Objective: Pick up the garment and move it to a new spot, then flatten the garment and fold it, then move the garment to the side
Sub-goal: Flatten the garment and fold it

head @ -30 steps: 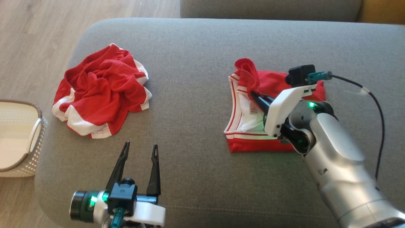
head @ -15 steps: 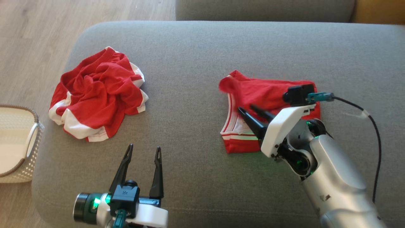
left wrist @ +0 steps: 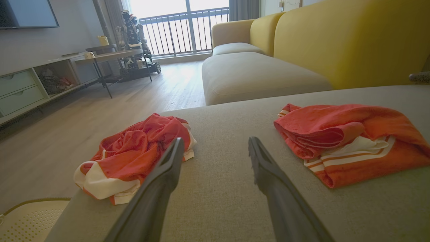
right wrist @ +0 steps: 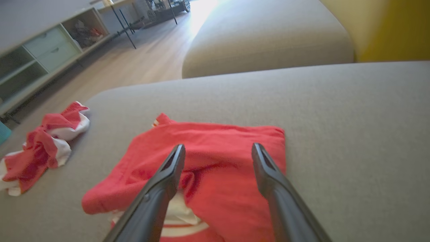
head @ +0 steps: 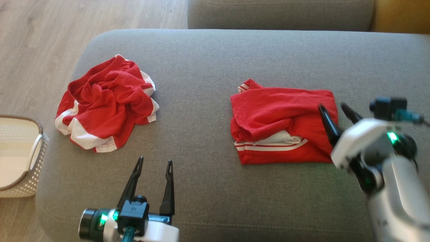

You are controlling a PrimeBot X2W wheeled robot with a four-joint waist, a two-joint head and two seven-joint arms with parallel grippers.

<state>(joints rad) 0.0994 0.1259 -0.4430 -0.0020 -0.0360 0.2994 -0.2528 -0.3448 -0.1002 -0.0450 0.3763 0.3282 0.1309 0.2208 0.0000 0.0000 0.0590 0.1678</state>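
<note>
The garment [head: 282, 126] lies on the grey sofa cushion [head: 201, 67], right of its middle, folded into a rough rectangle. Its top layer is plain red and mostly smooth, with a shallow crease running across it. Along the left edge the cloth bulges in a soft rolled fold. Near the front edge a strip of white lining shows under the top layer, crossed by a thin red stripe, and below that runs a red band that forms the front edge. A small striped corner pokes out at the far left corner.

The right claw [head: 332, 106] is at the garment's right edge with its fingers apart and nothing between them. One finger shows over the red cloth and the other over bare cushion just beside it. I cannot tell whether the fingertips touch the cloth. The right wrist view is blurred.

The left claw [head: 155, 160] hangs over the near part of the cushion, well apart from the garment, its fingers spread and empty.

A second red and white piece of clothing [head: 105, 101] lies crumpled in a heap on the left part of the cushion. Past the cushion's left edge, a pale perforated basket [head: 23, 183] with a brown rim stands on the wood floor [head: 40, 33].
</note>
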